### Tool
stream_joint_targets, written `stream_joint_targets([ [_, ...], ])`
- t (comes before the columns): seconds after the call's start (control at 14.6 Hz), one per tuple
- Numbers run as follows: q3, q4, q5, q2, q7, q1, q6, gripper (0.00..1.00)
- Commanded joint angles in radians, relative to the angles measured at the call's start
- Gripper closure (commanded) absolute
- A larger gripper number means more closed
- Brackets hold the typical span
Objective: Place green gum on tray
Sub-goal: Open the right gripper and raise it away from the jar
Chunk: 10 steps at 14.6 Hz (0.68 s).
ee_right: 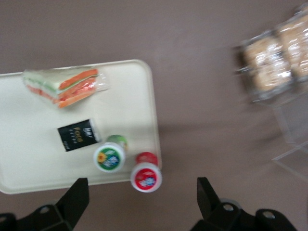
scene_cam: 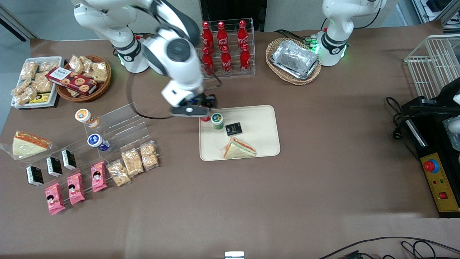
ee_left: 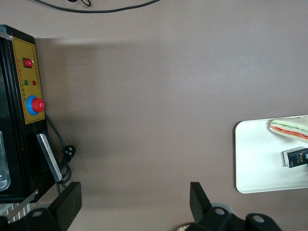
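The green gum stood upright on the tray, its long axis vertical and its lid facing up, at the tray's corner farthest from the front camera toward the working arm's end. It was a short cylinder with a green body and a white round lid carrying a green label with a small yellow mark.

Nearest the camera on the tray lay a wrapped sandwich; farther in sat a small black box, just beside the gum. A red bottle stood at the tray's edge beside the gum; whether it was on the rim or on the table could not be told.

The gripper hovered above that corner of the tray, its fingers spread wide and empty, clear of the gum.

The table had a smooth brown top. Toward the working arm's end were pink snack packs, a clear stepped stand with an orange bottle and a blue bottle. Farthest stood a rack of cola bottles.
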Motion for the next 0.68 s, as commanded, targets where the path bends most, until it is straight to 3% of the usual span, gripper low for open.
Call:
stream_joint_targets([
  [0.0, -0.194, 0.096, 0.088, -0.104, -0.321, -0.04, -0.216, 0.0],
  [0.34, -0.556, 0.147, 0.087, -0.162, -0.737, -0.037, -0.306, 0.0],
  [0.62, -0.657, 0.271, 0.076, -0.108, -0.787, -0.043, -0.307, 0.0],
])
